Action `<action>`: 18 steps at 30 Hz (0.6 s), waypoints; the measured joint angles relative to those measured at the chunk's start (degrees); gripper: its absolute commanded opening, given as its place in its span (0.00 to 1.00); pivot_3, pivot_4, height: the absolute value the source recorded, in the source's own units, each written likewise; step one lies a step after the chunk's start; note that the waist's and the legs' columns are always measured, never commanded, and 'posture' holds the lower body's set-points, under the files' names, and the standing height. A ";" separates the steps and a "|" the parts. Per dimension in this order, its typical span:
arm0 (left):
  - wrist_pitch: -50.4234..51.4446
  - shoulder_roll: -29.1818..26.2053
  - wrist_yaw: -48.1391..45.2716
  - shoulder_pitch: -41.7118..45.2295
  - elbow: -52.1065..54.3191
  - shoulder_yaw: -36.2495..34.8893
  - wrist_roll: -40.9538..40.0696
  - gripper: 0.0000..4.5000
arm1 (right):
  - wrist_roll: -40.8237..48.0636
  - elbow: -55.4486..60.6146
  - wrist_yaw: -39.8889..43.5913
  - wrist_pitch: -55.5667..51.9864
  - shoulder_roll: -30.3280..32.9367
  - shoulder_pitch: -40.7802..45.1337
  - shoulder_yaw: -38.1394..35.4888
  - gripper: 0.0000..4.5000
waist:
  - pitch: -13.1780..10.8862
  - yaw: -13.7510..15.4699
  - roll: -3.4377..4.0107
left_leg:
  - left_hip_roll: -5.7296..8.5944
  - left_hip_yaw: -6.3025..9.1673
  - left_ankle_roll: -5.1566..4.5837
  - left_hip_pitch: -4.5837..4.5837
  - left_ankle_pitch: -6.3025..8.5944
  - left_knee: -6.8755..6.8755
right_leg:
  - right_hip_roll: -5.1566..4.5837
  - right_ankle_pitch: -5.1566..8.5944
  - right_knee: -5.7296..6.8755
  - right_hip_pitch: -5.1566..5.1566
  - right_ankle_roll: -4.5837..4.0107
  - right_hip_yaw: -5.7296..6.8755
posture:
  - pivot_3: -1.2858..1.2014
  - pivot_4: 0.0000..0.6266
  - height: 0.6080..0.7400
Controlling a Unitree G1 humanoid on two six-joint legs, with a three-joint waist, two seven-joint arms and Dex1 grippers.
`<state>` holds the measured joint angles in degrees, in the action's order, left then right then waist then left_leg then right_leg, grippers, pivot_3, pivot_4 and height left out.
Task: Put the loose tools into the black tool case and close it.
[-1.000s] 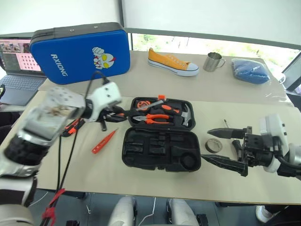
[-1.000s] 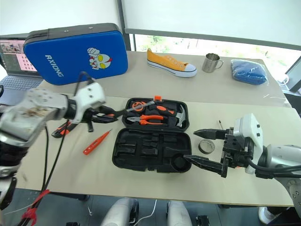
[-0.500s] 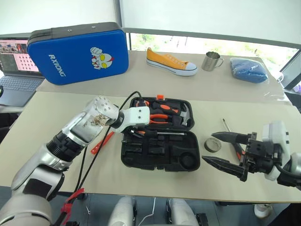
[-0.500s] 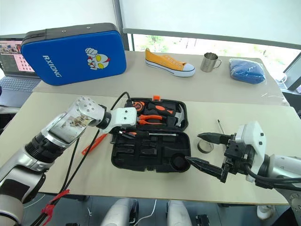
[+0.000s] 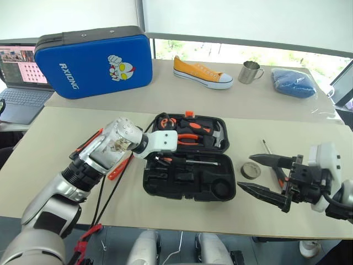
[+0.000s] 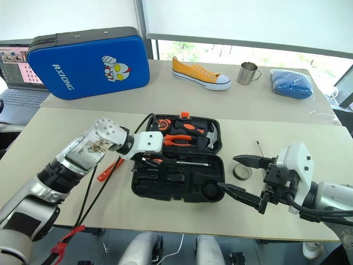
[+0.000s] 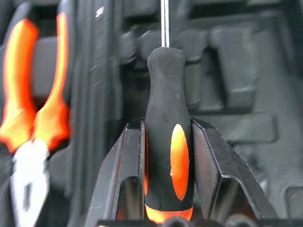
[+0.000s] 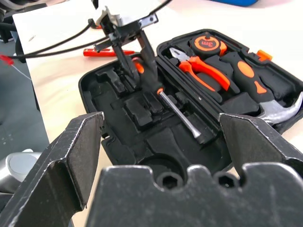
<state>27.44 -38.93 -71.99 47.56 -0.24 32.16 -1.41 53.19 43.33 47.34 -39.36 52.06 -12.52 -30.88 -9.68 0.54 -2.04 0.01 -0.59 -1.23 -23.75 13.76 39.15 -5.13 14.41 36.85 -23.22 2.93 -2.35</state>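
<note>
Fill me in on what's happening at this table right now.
The left end effector is shut on a black-and-orange screwdriver, lowering it into the open black tool case. The right end effector waits open beside the case, near a small tape roll. A slim orange tester screwdriver lies on the table left of the case. Pliers and hammer are already stowed.

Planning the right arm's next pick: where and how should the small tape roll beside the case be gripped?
The tape roll lies flat on the table, hole up. Probably come straight down from above, fingers across its outer rim, or one finger inside the hole.
</note>
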 measured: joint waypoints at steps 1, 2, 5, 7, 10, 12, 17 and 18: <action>-0.09 0.09 0.13 0.01 -0.65 0.00 0.49 0.20 | 0.01 0.00 0.00 0.00 0.00 0.10 0.00 1.00 | 0.00 0.00 0.00 | 0.00 0.00 0.00 0.00 0.00 0.00 | 0.00 0.00 0.00 0.00 0.00 0.00 | 0.52 0.24 0.99; -0.08 0.16 0.39 0.01 -1.38 0.00 1.05 0.31 | 0.03 0.00 0.00 0.00 0.00 0.15 0.00 1.00 | 0.00 -0.02 0.00 | 0.00 0.00 0.00 0.00 0.00 0.00 | 0.01 0.00 0.00 0.00 0.00 0.00 | 0.52 0.24 0.99; 0.44 0.38 0.48 0.02 -1.87 -0.60 1.14 0.52 | 0.43 -0.01 0.00 0.00 0.00 0.32 0.00 1.00 | 0.00 -0.01 0.00 | 0.00 0.00 0.00 0.00 0.00 0.00 | 0.00 0.00 0.01 0.00 0.00 0.00 | 0.52 0.24 0.99; 0.50 0.37 0.41 0.27 -2.05 -1.15 1.21 0.69 | 0.84 -0.02 0.00 0.00 0.00 0.35 0.00 1.00 | 0.00 -0.01 0.00 | 0.01 0.01 0.00 0.00 0.00 0.01 | 0.00 0.00 0.01 0.00 0.00 0.00 | 0.52 0.24 0.99; 0.09 0.53 0.01 0.41 -2.12 -1.31 1.27 0.93 | 1.09 -0.03 0.00 0.00 0.00 0.42 0.01 1.00 | 0.00 0.02 0.00 | 0.01 0.01 -0.01 0.00 0.00 0.03 | -0.01 0.00 0.03 0.01 0.00 0.00 | 0.52 0.24 0.99; 0.09 0.56 -0.07 0.41 -2.16 -1.34 1.32 0.99 | 1.12 -0.06 -0.02 0.00 0.00 0.49 0.02 1.00 | 0.00 0.07 0.00 | 0.01 0.01 -0.01 0.00 0.00 0.05 | -0.02 0.00 0.04 0.02 0.01 0.00 | 0.52 0.24 0.99; 0.81 0.97 -0.71 1.62 -1.77 -3.97 0.33 0.81 | 1.19 -0.23 -0.04 0.00 0.00 0.78 0.05 1.00 | 0.00 0.05 0.00 | 0.01 0.02 -0.01 -0.01 0.00 0.06 | -0.01 -0.01 0.05 0.01 0.02 0.01 | 0.52 0.24 0.99; 1.21 0.96 -1.19 2.17 -1.45 -4.70 -0.25 0.73 | 1.19 -0.24 -0.02 0.00 0.00 0.77 0.05 1.00 | 0.00 0.03 0.00 | 0.01 0.02 -0.01 -0.01 0.00 0.07 | -0.02 -0.01 0.05 0.01 0.01 0.01 | 0.52 0.24 0.99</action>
<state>28.65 -37.97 -73.19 49.73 -1.69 27.46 -1.65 54.39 43.09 47.32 -39.36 52.06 -11.75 -30.83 -9.68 0.58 -2.04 0.02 -0.57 -1.25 -23.75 13.76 39.22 -5.15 14.40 36.91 -23.21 2.94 -2.33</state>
